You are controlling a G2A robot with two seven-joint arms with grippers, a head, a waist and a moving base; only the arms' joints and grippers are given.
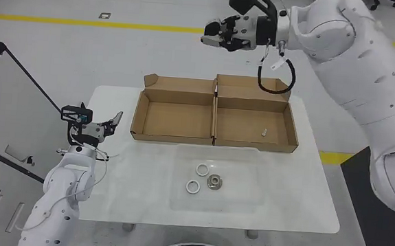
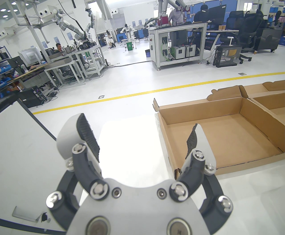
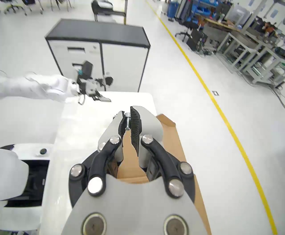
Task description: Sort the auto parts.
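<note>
My right gripper (image 3: 127, 118) is shut on a small silver bolt (image 3: 127, 121); in the top view this right gripper (image 1: 212, 36) hangs high above the floor beyond the two cardboard boxes. The left box (image 1: 173, 120) is empty; the right box (image 1: 252, 127) holds a small bolt (image 1: 263, 133). On the table's front part lie two white rings (image 1: 202, 169) (image 1: 192, 187) and a metal nut-like part (image 1: 214, 183). My left gripper (image 2: 142, 138) stands open over the table's left edge, beside the left box (image 2: 222, 138), with nothing between its fingers.
The white table (image 1: 282, 198) has free room at its right and front. A dark-topped cabinet (image 3: 98, 53) stands off the table's left side. A yellow line (image 1: 87, 23) runs across the floor beyond the boxes.
</note>
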